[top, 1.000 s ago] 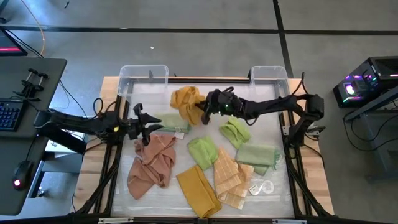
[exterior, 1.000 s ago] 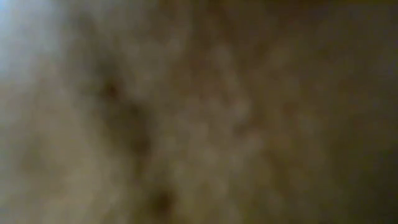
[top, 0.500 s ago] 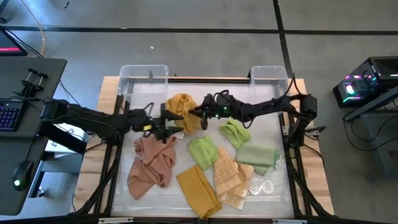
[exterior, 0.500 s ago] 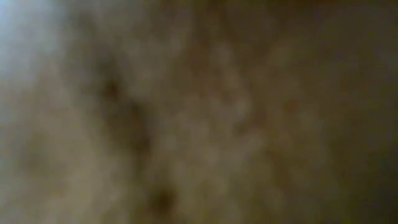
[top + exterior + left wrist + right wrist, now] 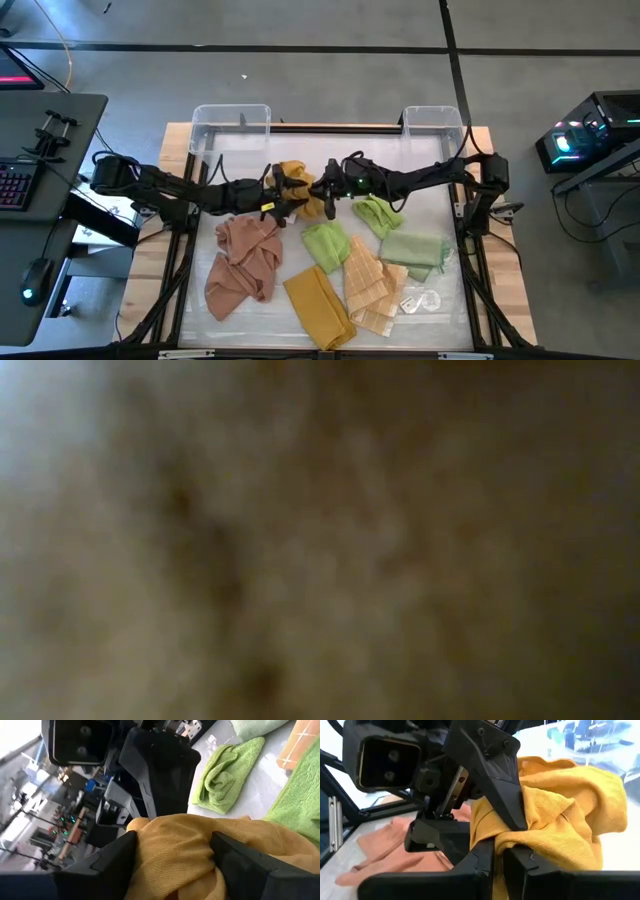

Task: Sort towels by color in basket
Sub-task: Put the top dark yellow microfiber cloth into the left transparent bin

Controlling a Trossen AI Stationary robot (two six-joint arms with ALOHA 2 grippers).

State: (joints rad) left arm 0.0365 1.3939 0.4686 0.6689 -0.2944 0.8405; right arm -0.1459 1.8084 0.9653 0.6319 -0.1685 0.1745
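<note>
A mustard yellow towel [image 5: 297, 180] hangs bunched over the middle of the table between my two grippers. My right gripper [image 5: 322, 190] comes from the right and is shut on it. My left gripper [image 5: 283, 192] comes from the left, open, with a finger on each side of the bunch [image 5: 175, 845]. On the table lie a salmon pink towel [image 5: 245, 258], two light green towels [image 5: 325, 245] [image 5: 378, 212], a sage green towel [image 5: 412, 248], a pale orange checked towel [image 5: 368, 285] and a second mustard towel [image 5: 318, 305]. The low view shows only a brown blur. My left gripper has the towel's bunched middle [image 5: 170, 855] between its open fingers [image 5: 105, 865]. The cloth fills the gap and lies against both inner sides. The fingers come level from the table's left. My right gripper pinches a fold of the mustard towel [image 5: 506, 840] between its two fingers [image 5: 482, 865], several layers. The fingers come about level from the table's right. The towel bulges beyond the fingertips, bunched and slack.
Two clear plastic bins [image 5: 230, 118] [image 5: 432, 118] stand at the table's far edge. A small clear plastic piece [image 5: 420, 300] lies near the front right. The towels cover most of the table's near half.
My left gripper has gone toward the table's right, off the salmon pink towel's far side, and has come around the mustard towel. My right gripper has gone a little toward the left and the near edge, and the mustard towel has come with it.
</note>
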